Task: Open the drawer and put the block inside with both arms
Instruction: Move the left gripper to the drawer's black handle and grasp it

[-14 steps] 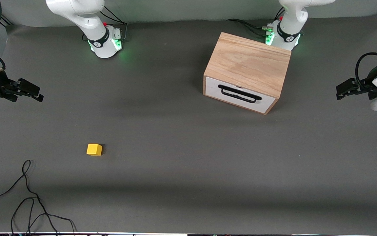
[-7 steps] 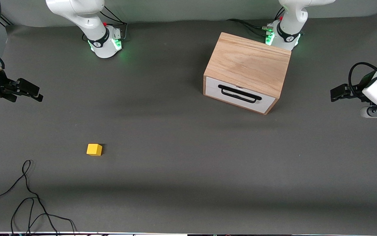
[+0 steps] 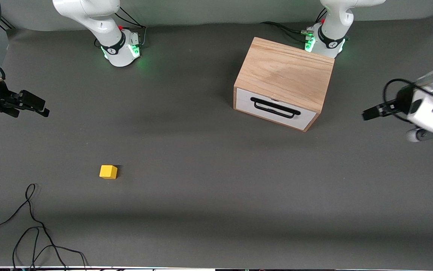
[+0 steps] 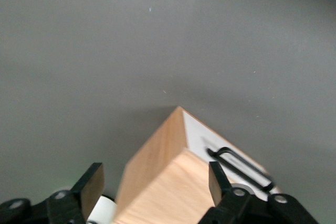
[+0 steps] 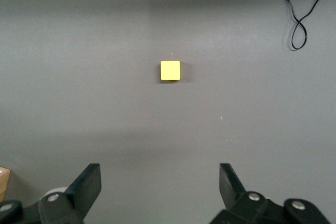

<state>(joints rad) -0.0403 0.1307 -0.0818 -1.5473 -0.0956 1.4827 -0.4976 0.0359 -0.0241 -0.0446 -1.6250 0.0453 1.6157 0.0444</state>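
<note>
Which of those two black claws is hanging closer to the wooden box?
The left gripper, beside the light-oak box; the right gripper hangs at the table's other end.

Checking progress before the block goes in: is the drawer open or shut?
Shut. The drawer has its white front flush with the oak box, and no interior shows.

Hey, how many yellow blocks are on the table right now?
1. The yellow block lies on the bare table toward the right arm's end, nearer the front camera than the wooden box. The drawer is shut, so its inside is hidden.
</note>
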